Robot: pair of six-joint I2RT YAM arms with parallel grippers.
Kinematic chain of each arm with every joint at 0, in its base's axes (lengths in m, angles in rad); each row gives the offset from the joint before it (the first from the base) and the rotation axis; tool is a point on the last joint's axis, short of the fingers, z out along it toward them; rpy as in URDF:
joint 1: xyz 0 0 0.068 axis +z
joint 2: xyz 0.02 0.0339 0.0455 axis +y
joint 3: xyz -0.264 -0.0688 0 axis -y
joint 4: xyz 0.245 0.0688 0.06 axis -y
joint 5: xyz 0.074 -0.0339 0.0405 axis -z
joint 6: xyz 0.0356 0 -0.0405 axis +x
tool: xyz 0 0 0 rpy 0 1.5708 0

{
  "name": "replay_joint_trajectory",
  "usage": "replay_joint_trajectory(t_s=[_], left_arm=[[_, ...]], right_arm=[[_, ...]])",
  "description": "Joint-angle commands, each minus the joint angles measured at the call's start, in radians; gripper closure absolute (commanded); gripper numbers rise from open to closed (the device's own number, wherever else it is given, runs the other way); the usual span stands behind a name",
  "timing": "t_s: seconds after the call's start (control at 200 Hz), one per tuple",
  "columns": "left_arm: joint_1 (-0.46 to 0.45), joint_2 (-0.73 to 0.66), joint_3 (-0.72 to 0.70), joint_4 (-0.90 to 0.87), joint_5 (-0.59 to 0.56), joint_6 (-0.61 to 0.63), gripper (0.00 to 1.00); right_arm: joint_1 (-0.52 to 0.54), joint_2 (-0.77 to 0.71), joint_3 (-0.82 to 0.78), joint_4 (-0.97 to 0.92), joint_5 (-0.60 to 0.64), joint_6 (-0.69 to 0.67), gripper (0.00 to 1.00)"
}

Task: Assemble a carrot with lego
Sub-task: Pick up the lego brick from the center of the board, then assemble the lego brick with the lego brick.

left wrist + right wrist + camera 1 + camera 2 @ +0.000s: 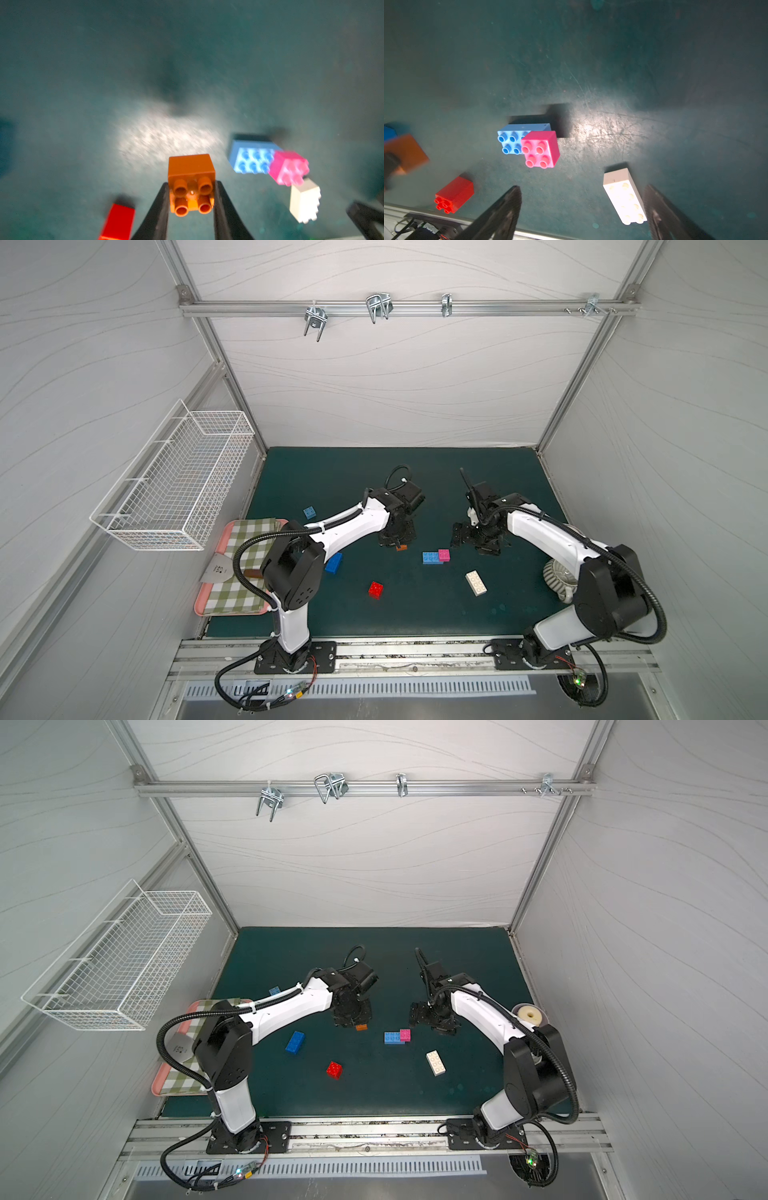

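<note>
Left fingers: I see them pinching the orange brick.
Right fingers: spread wide.
Pink brick: sits on the light blue brick.

Pale grey walls veined with thin wavy lines enclose a scuffed dark teal tabletop on three sides, an aluminium rail carrying metal hooks crosses the back wall, and a white wire basket hangs on the left wall.

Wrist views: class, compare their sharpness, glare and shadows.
Left wrist view: the dark green mat is motion-blurred with a white glare patch; only the small orange plastic brick is crisp. Right wrist view: sharper, with milder glare and a hard black shadow cast by the pink square plastic brick.
</note>
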Motion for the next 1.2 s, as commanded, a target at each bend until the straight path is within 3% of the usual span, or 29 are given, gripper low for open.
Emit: replay_joint_trajectory(t_s=[0.0,0.505,1.196], left_arm=[[-0.041,0.044,0.056,-0.033,0.008,-0.045,0.77],[-0.093,0.179,0.184,-0.02,0.015,-0.046,0.8],[-0.116,0.275,0.222,-0.049,0.001,-0.056,0.83]], right_arm=[[-0.028,-0.048,-0.034,0.022,-0.031,0.027,0.06],[-0.151,-0.101,-0.117,0.052,-0.093,0.0,0.02],[-0.184,-0.117,-0.113,0.034,-0.094,-0.034,0.01]])
